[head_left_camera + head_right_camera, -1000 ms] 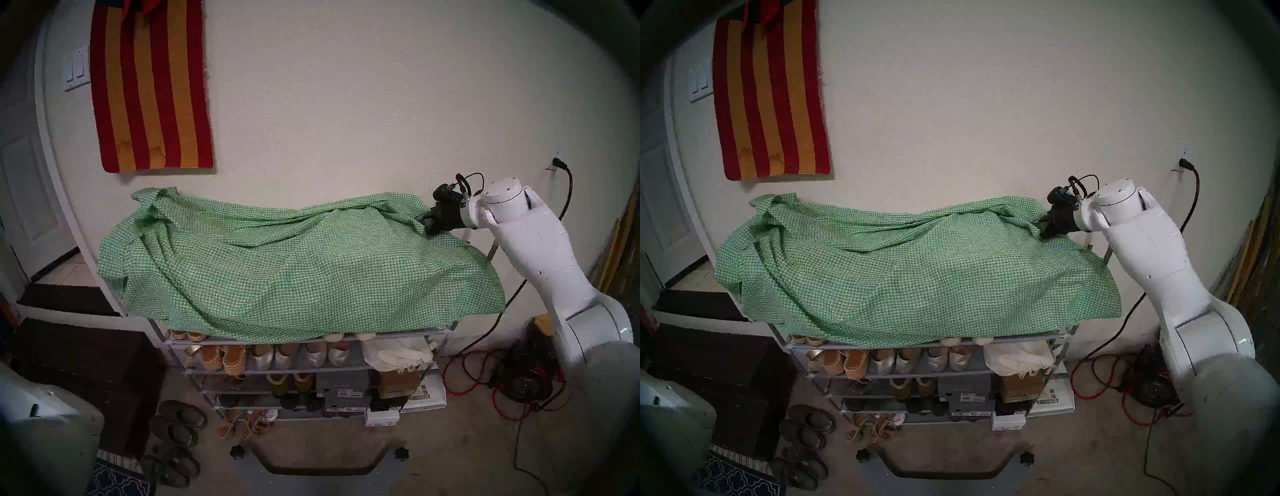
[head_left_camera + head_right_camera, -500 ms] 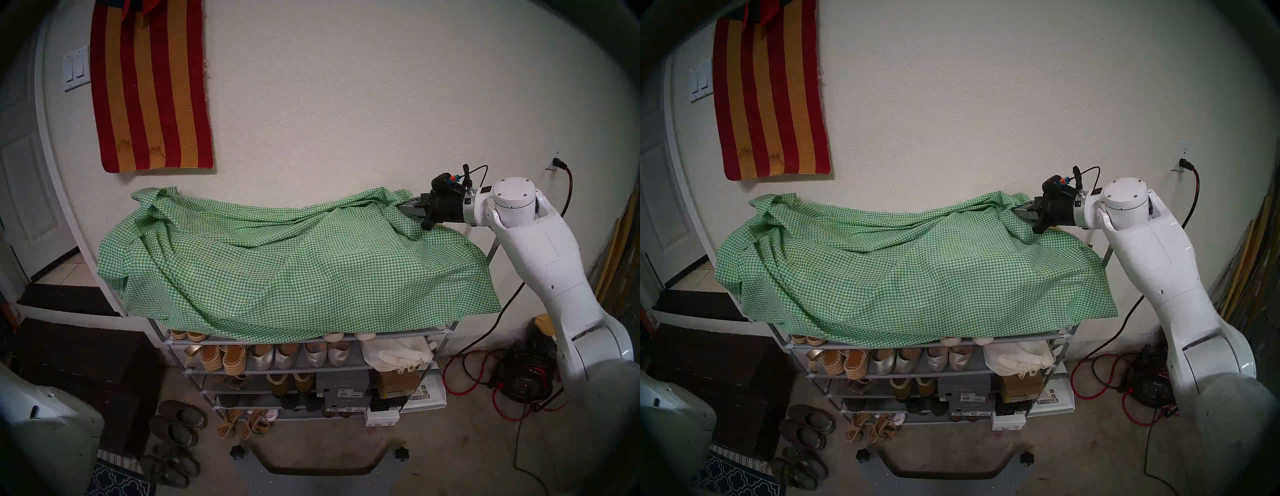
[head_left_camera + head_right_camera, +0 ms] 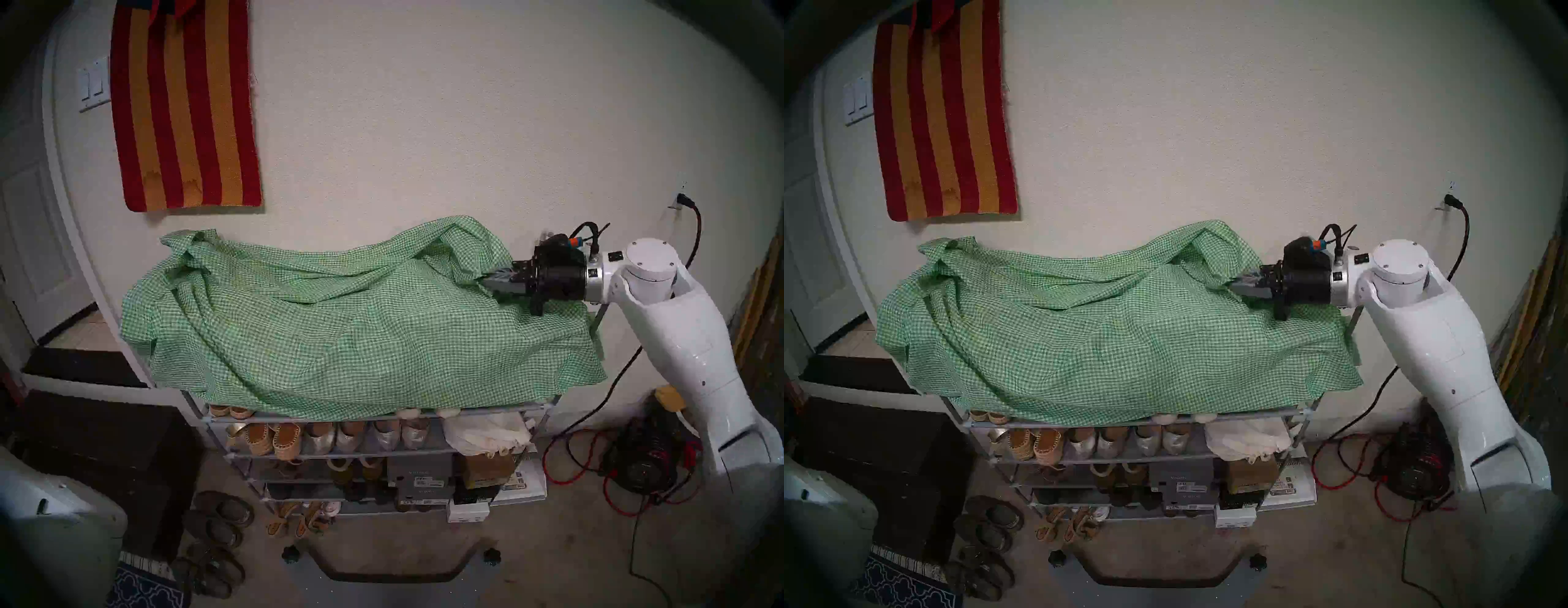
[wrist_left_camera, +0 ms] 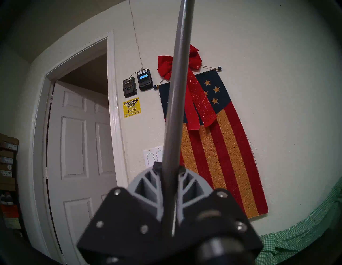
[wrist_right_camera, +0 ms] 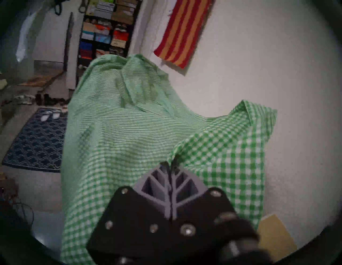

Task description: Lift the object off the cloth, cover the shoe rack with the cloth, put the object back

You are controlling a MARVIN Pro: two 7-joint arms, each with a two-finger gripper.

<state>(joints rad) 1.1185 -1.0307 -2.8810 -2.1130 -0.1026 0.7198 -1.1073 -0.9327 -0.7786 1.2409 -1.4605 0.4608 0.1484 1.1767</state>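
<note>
Two grips are on at once: the grey shoehorn [image 4: 176, 103] is kept clamped up high in the left gripper [image 4: 169, 169], while the checked cloth [image 3: 339, 331], heaped over the shoe rack [image 3: 373, 414] top, is pinched at its far-right corner by the right gripper [image 3: 492, 282], so it probably needs tugging down the front next.

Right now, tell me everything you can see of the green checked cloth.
The cloth is a thin green-and-white gingham sheet, wrinkled and bunched, draped over the top of the shoe rack and hanging just past its front rail; the lower shelves stay uncovered. Its far left corner is humped against the wall. At the far right end, the right gripper is shut on a pinched fold, lifting it into a raised loop. Nothing lies on top of it. What is beneath is hidden.
</note>
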